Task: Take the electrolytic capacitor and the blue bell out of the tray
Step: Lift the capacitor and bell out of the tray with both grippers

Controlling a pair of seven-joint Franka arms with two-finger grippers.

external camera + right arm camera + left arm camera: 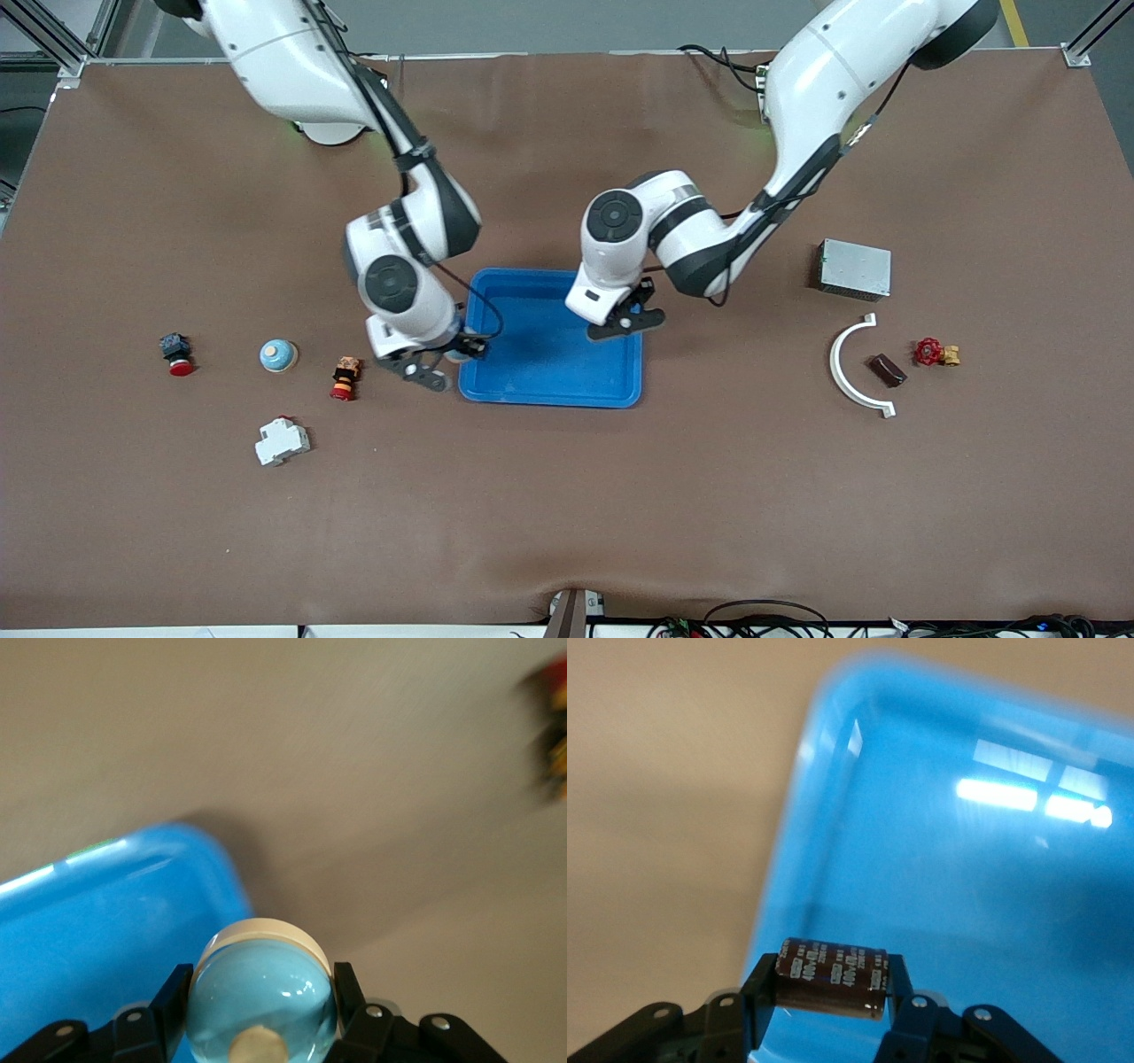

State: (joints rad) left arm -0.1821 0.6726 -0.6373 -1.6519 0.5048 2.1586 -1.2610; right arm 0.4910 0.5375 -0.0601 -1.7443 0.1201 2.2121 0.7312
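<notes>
A blue tray (549,399) lies at the table's middle. My left gripper (627,321) hangs over the tray's end toward the left arm. In the left wrist view it (828,985) is shut on a dark brown capacitor (833,967) with white print, held above the tray (966,904) near a corner. My right gripper (447,359) is over the tray's edge toward the right arm's end. In the right wrist view it (261,1005) is shut on a light blue bell (261,988) with a cream base, above the tray's rim (106,921).
Toward the right arm's end lie a red push button (177,353), a second blue bell (277,355), a red-and-yellow switch (345,377) and a white breaker (282,440). Toward the left arm's end lie a grey metal box (854,268), a white curved piece (840,380), another dark capacitor (887,369) and a red valve (935,353).
</notes>
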